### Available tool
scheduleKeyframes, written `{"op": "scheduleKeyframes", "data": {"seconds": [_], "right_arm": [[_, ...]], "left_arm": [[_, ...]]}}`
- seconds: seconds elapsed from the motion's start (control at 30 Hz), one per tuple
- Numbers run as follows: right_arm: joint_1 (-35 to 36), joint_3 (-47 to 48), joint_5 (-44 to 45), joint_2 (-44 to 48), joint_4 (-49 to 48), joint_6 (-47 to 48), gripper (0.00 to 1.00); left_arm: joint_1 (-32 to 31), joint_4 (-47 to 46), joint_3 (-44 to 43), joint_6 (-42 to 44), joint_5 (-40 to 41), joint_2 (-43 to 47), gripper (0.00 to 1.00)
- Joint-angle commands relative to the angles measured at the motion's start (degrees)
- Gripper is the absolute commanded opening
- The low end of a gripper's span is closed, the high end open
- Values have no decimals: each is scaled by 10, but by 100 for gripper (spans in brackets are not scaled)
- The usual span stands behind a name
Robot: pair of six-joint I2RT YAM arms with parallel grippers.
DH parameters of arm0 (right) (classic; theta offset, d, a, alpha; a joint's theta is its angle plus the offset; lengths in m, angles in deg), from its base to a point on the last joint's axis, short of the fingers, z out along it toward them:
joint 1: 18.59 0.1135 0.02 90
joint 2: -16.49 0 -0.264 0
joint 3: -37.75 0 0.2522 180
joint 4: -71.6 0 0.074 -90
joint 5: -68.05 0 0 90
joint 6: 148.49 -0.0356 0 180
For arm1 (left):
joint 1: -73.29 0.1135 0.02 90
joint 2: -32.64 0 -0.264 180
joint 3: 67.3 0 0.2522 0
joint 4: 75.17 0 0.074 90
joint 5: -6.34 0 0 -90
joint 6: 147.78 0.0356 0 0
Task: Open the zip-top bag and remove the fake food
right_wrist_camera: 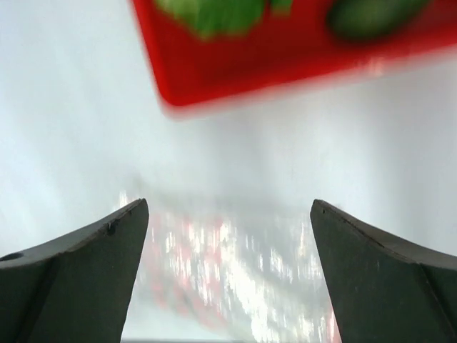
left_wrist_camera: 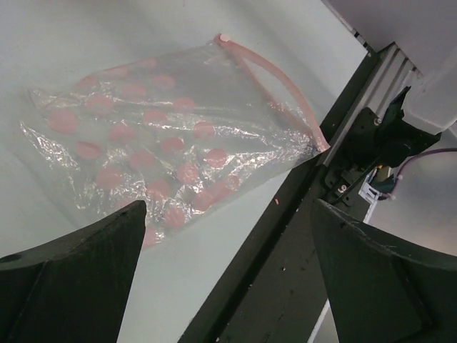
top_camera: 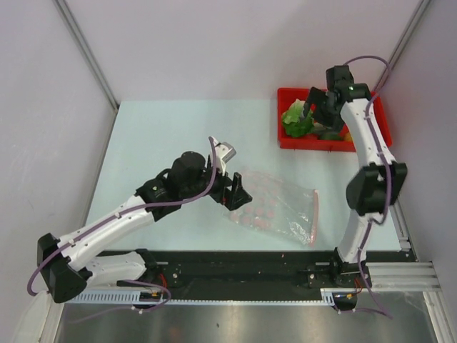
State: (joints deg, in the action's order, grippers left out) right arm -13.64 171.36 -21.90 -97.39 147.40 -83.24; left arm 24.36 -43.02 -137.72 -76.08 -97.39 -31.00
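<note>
The zip-top bag [top_camera: 280, 207] lies flat on the table's near right. It is clear and crinkly with pink dots, and its pinkish-red zip strip [left_wrist_camera: 275, 78] runs along the right end. It looks empty. My left gripper [top_camera: 238, 194] is open at the bag's left end and holds nothing; in the left wrist view [left_wrist_camera: 228, 214] the bag [left_wrist_camera: 164, 136] lies just beyond the fingertips. My right gripper [top_camera: 320, 118] is open and empty above the red tray [top_camera: 285, 139]. A leafy green lettuce piece [top_camera: 295, 121] lies in the tray. The grey fish is hidden.
The right wrist view is blurred. It shows the tray's edge [right_wrist_camera: 235, 71], the lettuce [right_wrist_camera: 214, 13] and a dark green round piece [right_wrist_camera: 368, 14] at the top, and the bag [right_wrist_camera: 235, 271] below. A black rail [top_camera: 243, 268] runs along the near table edge.
</note>
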Motion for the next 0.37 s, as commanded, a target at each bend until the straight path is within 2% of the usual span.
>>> {"op": "scheduleKeyframes", "data": {"seconds": [0.0, 0.03, 0.07, 0.1, 0.17, 0.2, 0.27, 0.33], "right_arm": [[58, -242, -12, 225, 1, -30, 100], [69, -294, -35, 266, -39, -48, 100], [81, -392, -46, 313, -58, -63, 100], [112, -429, -54, 387, -78, -73, 100], [146, -488, -56, 460, -89, -100, 100], [177, -534, -62, 527, -104, -107, 100], [198, -569, -60, 587, -111, -135, 100], [208, -579, -107, 683, -120, -143, 100]], "left_arm": [[-14, -46, 33, -58, 11, 72, 100], [-18, -52, 43, -69, 19, 83, 99], [-19, -58, 56, -83, 35, 97, 100], [-20, -66, 86, -125, 41, 127, 100], [-20, -100, 138, -168, 41, 166, 99], [-21, -120, 159, -205, 39, 185, 100], [-21, -179, 210, -236, 39, 251, 100], [-21, -258, 230, -276, 23, 317, 100]]}}
